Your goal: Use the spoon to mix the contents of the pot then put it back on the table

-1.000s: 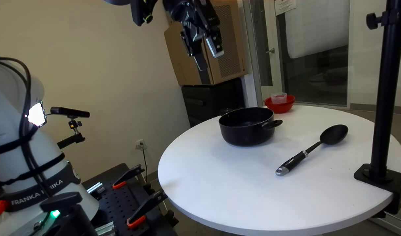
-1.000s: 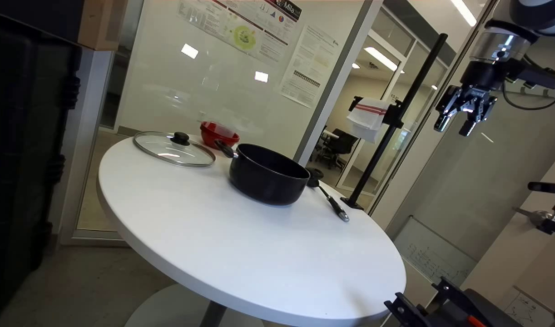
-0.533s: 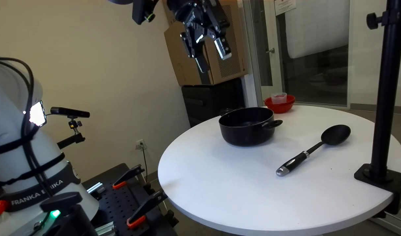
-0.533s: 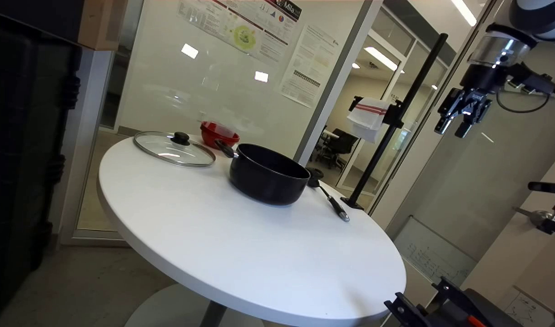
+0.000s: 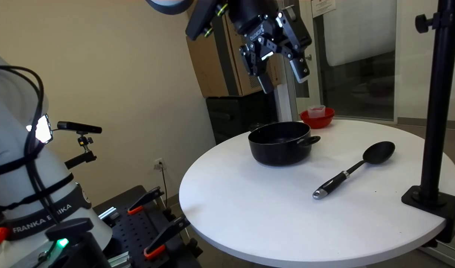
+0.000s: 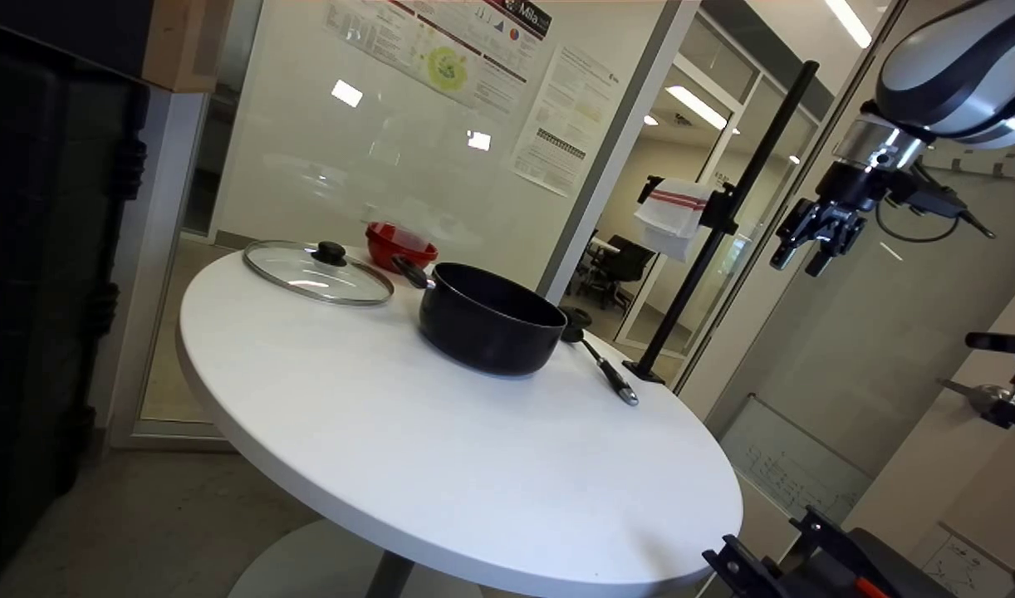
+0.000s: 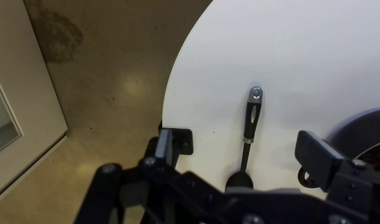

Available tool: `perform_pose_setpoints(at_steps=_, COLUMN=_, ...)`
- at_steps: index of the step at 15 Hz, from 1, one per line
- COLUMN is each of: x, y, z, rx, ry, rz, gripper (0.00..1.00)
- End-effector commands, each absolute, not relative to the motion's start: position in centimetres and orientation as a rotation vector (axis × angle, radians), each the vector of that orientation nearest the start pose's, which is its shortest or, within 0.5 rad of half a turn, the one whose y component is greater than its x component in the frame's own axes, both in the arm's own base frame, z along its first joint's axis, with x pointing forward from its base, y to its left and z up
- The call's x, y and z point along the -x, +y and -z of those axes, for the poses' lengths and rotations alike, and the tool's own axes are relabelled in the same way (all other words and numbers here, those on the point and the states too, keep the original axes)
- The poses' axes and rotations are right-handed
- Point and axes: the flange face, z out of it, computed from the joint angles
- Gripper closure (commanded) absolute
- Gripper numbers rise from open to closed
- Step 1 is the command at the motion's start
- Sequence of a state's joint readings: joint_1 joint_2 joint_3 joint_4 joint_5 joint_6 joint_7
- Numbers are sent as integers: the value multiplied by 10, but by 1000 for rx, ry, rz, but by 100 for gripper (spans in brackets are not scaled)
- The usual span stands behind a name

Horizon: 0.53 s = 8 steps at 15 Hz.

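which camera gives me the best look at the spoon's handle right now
The wrist view: it looks down on the spoon's handle, large and uncovered. Both exterior views also show the whole handle, but smaller and at a slant.

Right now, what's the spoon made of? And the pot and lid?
Spoon: probably plastic, its bowl dull black, the silvery handle tip maybe metal. Pot: likely metal, coated black, with a thin glinting rim. Lid: shiny, seemingly glass, the tabletop showing through.

Both exterior views share the table [image 5: 283, 203]; the wrist view looks down on it.
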<state>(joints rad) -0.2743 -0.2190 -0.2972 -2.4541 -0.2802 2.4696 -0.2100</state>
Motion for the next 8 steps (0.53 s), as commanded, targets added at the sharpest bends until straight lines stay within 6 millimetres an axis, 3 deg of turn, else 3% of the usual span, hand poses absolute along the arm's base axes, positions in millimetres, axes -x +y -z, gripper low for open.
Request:
perform_pose_setpoints(at_steps=1, x=-403, y=-259, z=-399, rx=3331, ry=271, rz=267, gripper=0)
perform_pose_setpoints(at_steps=4, x=-411, y=-258, z=-387, rx=3345, ry=239, rz=205, gripper=0)
perform_pose_setpoints(at_steps=8, x=-443, y=-253, z=-347, rx=3383, ry=144, rz=101, gripper=0)
